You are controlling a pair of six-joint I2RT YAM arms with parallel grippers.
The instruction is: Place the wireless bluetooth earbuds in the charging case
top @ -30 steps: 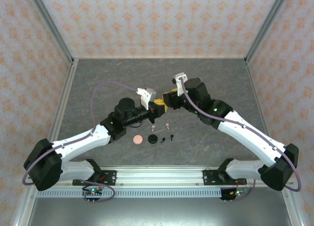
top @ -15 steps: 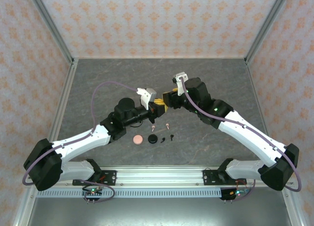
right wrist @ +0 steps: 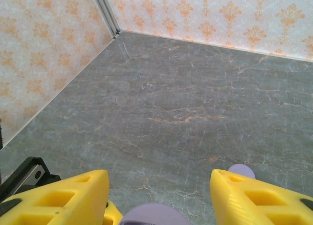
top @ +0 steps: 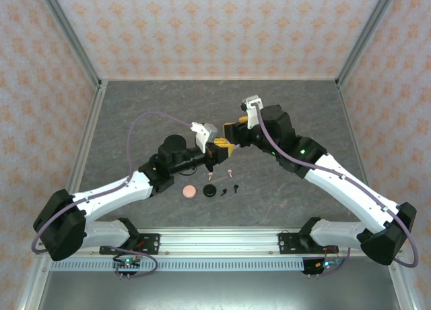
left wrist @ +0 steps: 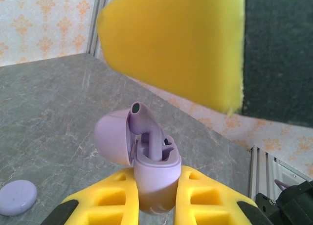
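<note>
From the top external view, the two arms are meeting over the middle of the grey tabletop (top: pixel 135 121). The left gripper (top: pixel 217 148) and the right gripper (top: pixel 232 130) are sitting just beside each other. Nearer the bases, two pink earbuds (top: pixel 231 172) are lying on the tabletop. A pink disc (top: pixel 190 191), a black case (top: pixel 211 191) and two black earbuds (top: pixel 236 187) are lying in a row near them.

In the left wrist view, the left gripper (left wrist: pixel 157 186) jaws are pinching the lavender charging case (left wrist: pixel 154 168) by its base. The lid (left wrist: pixel 112 137) is standing open. A lavender earbud (left wrist: pixel 146 129) is sitting in the case with its stem pointing down. A yellow finger (left wrist: pixel 171 44) of the right gripper is hanging above it, apart from the earbud. A lavender disc (left wrist: pixel 17 197) is lying on the tabletop at lower left.

In the right wrist view, the right gripper (right wrist: pixel 156 186) jaws are standing spread and holding nothing. A lavender rounded edge (right wrist: pixel 154 216) is showing low between them, and the lavender disc (right wrist: pixel 241 170) is lying just past the right-hand finger
</note>
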